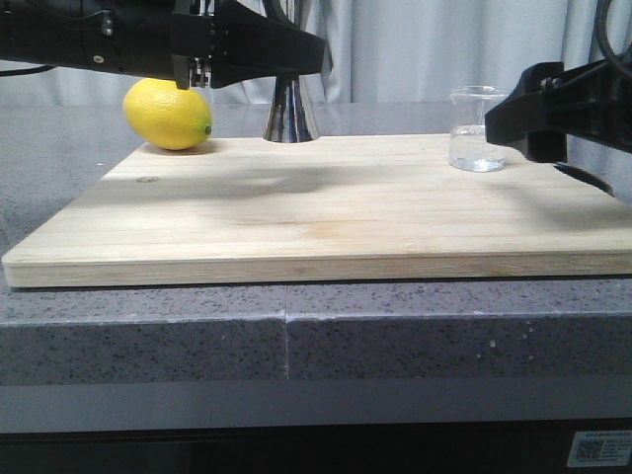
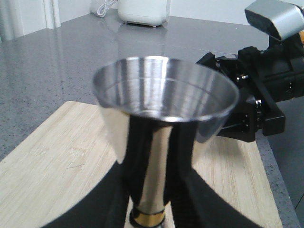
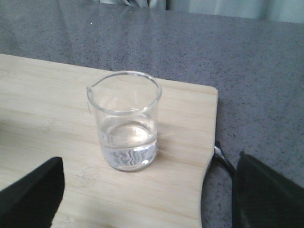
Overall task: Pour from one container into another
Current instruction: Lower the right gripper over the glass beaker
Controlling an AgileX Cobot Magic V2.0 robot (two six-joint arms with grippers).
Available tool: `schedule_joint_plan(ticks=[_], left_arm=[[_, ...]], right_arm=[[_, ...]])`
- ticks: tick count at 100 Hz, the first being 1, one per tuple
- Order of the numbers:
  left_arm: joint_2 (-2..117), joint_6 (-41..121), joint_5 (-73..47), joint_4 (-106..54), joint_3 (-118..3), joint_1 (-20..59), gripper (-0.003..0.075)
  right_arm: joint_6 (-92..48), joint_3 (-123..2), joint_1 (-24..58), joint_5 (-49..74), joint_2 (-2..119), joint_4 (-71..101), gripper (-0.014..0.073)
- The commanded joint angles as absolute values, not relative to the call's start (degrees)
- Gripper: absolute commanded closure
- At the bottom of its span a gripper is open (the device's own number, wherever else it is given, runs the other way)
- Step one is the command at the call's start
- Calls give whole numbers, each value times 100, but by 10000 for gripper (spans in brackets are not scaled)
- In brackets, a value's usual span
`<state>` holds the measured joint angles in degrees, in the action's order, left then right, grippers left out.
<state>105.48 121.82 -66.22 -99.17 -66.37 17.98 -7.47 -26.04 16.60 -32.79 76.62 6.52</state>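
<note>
The steel jigger is held upright in the air above the wooden board. My left gripper grips its narrow waist. In the left wrist view the jigger fills the middle, and black fingers press against both sides of its stem, above the gold band. The clear glass beaker stands at the board's back right corner with a little clear liquid in it. My right gripper hangs just right of it. In the right wrist view the beaker sits ahead of the open right gripper, outside its wide-apart fingers.
A yellow lemon lies at the board's back left corner. The board rests on a grey speckled counter. A metal handle sticks out at the board's right edge. A white appliance stands far back.
</note>
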Motion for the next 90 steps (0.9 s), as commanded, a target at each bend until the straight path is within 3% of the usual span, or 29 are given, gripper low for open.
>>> schedule_joint_plan(ticks=[1,90], left_arm=[[10252,12131,-7275,-10303,-6797,1855,554],[10252,12131,-7275,-10272,-6797,1855,554]], right_arm=[[-676,-2763,1670,-3988,7653,598,-62],[-295,-3586,1670,-4273,8638,292,-62]])
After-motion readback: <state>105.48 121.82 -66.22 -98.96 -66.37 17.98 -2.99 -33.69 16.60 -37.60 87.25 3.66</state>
